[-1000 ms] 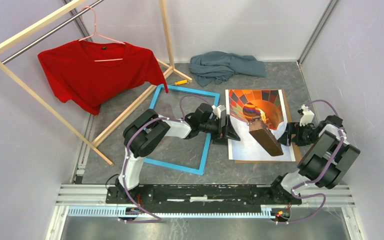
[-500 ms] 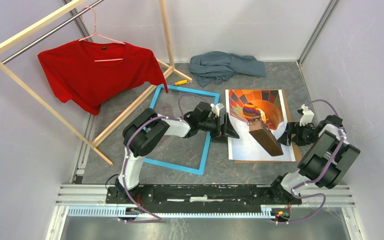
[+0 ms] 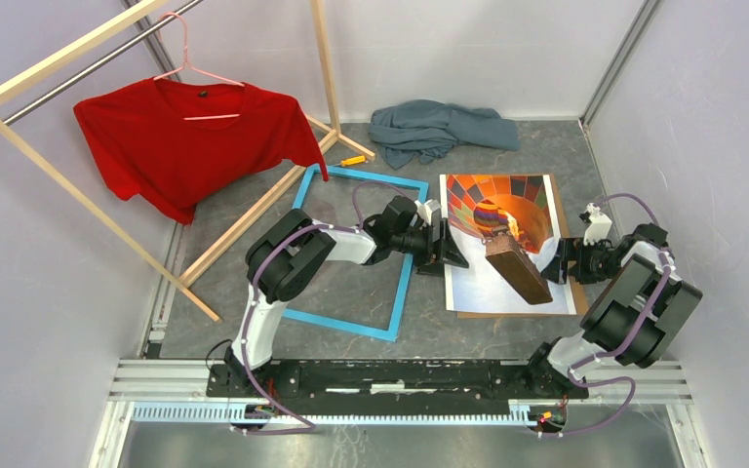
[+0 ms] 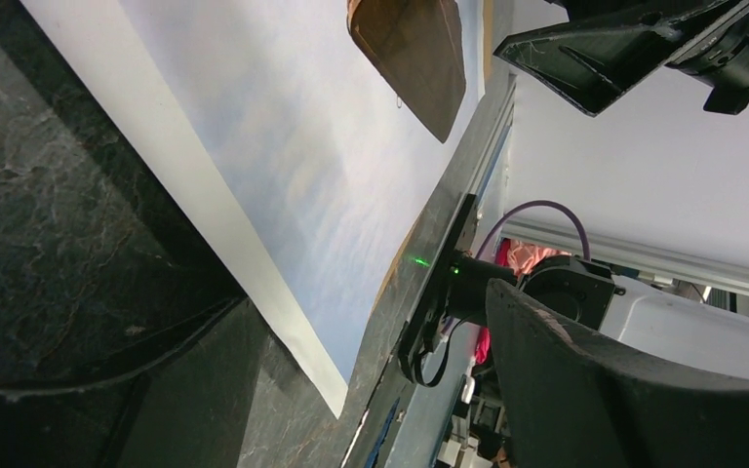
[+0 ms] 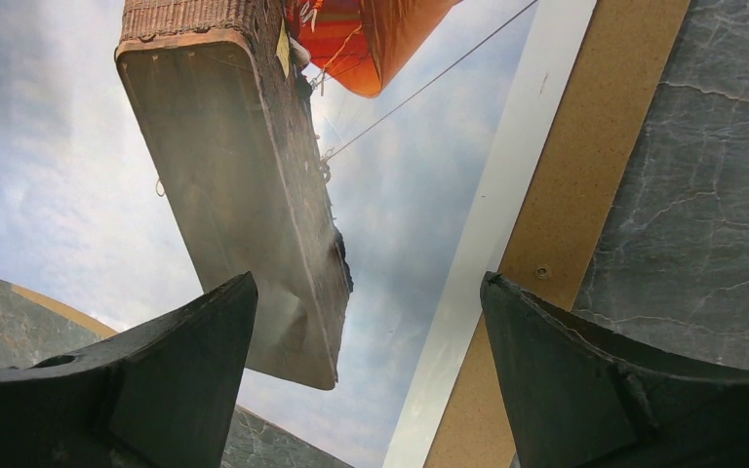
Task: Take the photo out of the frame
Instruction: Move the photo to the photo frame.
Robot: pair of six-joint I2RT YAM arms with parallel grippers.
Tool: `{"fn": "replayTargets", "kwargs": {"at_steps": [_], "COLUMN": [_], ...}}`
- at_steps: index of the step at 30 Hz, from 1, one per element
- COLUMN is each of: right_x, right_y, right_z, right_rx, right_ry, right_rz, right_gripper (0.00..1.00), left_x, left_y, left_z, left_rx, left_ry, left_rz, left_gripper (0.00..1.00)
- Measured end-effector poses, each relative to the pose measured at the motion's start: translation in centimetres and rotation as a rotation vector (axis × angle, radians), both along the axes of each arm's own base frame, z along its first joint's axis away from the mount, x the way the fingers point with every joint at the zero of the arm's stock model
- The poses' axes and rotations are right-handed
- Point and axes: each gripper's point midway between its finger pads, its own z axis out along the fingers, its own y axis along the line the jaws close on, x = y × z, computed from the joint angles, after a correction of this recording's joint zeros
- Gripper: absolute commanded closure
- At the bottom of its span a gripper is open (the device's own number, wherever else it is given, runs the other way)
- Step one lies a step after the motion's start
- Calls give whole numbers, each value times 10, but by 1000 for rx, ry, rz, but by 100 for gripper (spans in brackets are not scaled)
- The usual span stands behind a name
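Lying beside the frame (image 3: pixel 380 178), the photo (image 3: pixel 492 285) sits on a board (image 5: pixel 566 195); left tool (image 3: pixel 453 250) and right tool (image 3: pixel 554 265) gape empty at its sides.

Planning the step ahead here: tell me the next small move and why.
Probably close the left gripper on the left edge of the photo and slide it off the backing board. The photo already lies outside the blue frame, on that board. The left gripper is open right at that edge, and the right gripper is open over the opposite side.
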Motion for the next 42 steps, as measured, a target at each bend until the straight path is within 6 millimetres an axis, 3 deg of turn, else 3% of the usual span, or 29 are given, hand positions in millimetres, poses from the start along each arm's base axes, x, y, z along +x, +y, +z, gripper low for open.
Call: {"fn": "replayTargets", "kwargs": {"at_steps": [5,14,22,27,36,42], "right_x": [0,0,0,0,0,1], "right_y": [0,1,1,1,2,2], "right_z": [0,0,0,0,1,1], "right_rx": [-1,0,1,1,6,6], "right_ry": [0,0,0,-1,1,5], "right_rz": [0,5,5,5,8,-3], "right_gripper": [9,9,9,6,2,2], "left_x": [2,4,4,5,8,11], "left_y": [1,2,3,3,5,7], "left_z": [0,0,-1,-2,-5,6], "left_rx": [2,1,9,24,60,70], "left_ry": [0,-2,1,3,-43,-95], "left_rz": [3,6,7,9,-7,-12], "left_gripper": [34,56,91,96,96,94]}}
